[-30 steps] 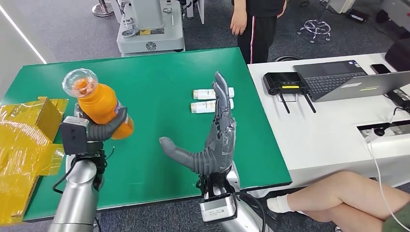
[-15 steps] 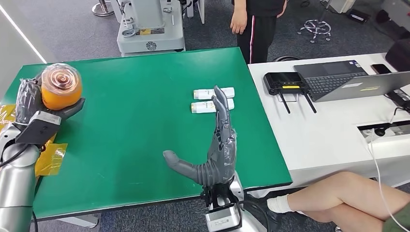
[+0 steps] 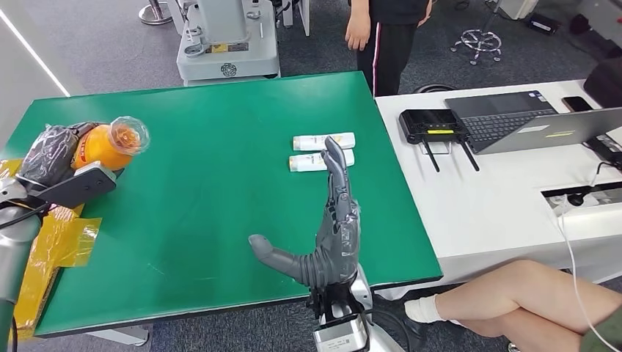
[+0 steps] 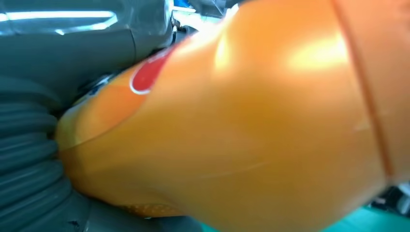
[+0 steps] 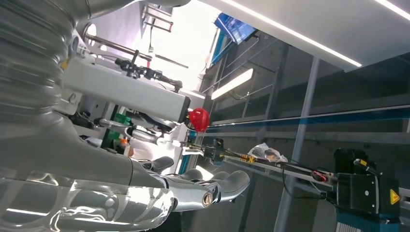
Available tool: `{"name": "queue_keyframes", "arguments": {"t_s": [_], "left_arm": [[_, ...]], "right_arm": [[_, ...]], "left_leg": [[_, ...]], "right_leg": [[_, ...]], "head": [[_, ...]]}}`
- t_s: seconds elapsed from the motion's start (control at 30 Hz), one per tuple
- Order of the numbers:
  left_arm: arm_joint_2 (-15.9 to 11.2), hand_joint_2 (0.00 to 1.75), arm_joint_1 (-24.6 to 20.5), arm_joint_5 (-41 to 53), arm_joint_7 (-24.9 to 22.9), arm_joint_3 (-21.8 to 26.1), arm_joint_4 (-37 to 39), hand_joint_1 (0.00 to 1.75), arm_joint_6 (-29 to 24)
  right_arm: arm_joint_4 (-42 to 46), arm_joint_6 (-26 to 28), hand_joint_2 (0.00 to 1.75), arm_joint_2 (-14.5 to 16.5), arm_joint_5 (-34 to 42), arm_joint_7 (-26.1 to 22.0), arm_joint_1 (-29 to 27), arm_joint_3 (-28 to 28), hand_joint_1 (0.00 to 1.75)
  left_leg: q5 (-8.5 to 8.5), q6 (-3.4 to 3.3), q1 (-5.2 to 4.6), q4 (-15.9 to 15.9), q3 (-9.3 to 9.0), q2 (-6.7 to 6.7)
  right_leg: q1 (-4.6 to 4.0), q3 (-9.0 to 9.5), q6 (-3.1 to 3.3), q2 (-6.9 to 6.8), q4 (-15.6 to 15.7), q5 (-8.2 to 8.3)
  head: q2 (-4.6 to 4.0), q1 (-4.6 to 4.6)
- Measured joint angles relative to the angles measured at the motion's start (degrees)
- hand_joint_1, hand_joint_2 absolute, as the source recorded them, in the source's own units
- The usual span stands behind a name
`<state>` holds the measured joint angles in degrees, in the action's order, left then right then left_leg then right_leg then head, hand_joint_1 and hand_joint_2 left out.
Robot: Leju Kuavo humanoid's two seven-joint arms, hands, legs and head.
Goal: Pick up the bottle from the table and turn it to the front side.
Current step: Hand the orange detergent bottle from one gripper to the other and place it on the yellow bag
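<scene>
Head view: left hand (image 3: 53, 152) grips the orange bottle (image 3: 103, 147) over the table's left edge, toward the far-left corner. Bottle is tipped on its side, clear end w/ the round rim facing the table's middle, body wrapped by the dark fingers. Green table (image 3: 220, 191) carries two small white bottles (image 3: 323, 150) lying side by side near its right edge, just beyond the right hand's fingertips. Right hand (image 3: 326, 227) is raised above the near-right part of the table, holding nothing, fingers straight and together pointing away, thumb stuck out to the left. Yellow packaging (image 3: 51, 242) hangs off the table's left edge. White desk (image 3: 499, 198) to the right w/ a laptop (image 3: 528, 121) and a black router (image 3: 431, 126). A person (image 3: 385, 37) stands beyond the far edge; a bare leg (image 3: 513, 297) shows at the near right.

Left wrist view: bottle's orange body (image 4: 251, 125) up close, a red label patch on it, pressed against the hand's grey ribbed cover (image 4: 29, 164).

Right wrist view: right hand's fingers (image 5: 212, 186) stretched out, nothing in them, w/ racks and ceiling lights behind.
</scene>
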<state>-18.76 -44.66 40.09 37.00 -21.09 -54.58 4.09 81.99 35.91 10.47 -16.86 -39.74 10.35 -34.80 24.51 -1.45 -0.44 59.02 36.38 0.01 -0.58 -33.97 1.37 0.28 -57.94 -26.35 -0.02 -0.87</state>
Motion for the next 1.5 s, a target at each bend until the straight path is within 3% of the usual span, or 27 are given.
{"name": "queue_keyframes", "arguments": {"t_s": [0.23, 0.7, 1.0, 1.5], "left_arm": [[-2.96, 1.75, -1.49, 1.87, -1.04, -3.42, 4.30, 1.75, 0.13], [-4.60, 1.75, -1.87, 5.11, -1.12, -7.05, 11.65, 1.75, -3.76], [-1.82, 1.75, -1.43, 9.03, -1.98, -9.84, 21.87, 1.75, -9.82], [0.83, 1.75, -0.29, 14.28, -6.95, -11.42, 29.77, 1.75, -15.82]], "right_arm": [[0.00, -0.57, 1.75, -0.09, 0.23, 0.06, 0.10, -0.01, 0.00], [-0.04, -0.58, 1.75, -0.30, 1.75, 0.47, 0.62, -0.46, 0.00], [-0.04, -0.76, 1.75, -0.37, 1.96, 0.57, 0.61, -1.18, 0.00], [-0.04, -1.96, 1.75, -0.53, 1.44, 1.90, 0.46, -1.68, 0.00]], "left_leg": [[0.00, 0.00, 0.00, -0.01, 0.01, -0.01], [0.00, 0.00, -0.01, -0.01, 0.01, -0.01], [0.01, 0.01, -0.01, -0.01, 0.02, 0.00], [0.02, 0.03, 0.00, -0.01, 0.03, -0.01]], "right_leg": [[0.00, -0.01, 0.02, 0.00, 0.00, -0.02], [0.00, -0.01, 0.04, 0.00, 0.00, -0.03], [0.00, -0.02, 0.04, 0.00, 0.00, -0.03], [0.00, -0.02, 0.04, -0.01, 0.00, -0.03]], "head": [[0.00, -0.01], [0.00, -0.01], [0.00, -0.01], [0.00, -0.01]]}}
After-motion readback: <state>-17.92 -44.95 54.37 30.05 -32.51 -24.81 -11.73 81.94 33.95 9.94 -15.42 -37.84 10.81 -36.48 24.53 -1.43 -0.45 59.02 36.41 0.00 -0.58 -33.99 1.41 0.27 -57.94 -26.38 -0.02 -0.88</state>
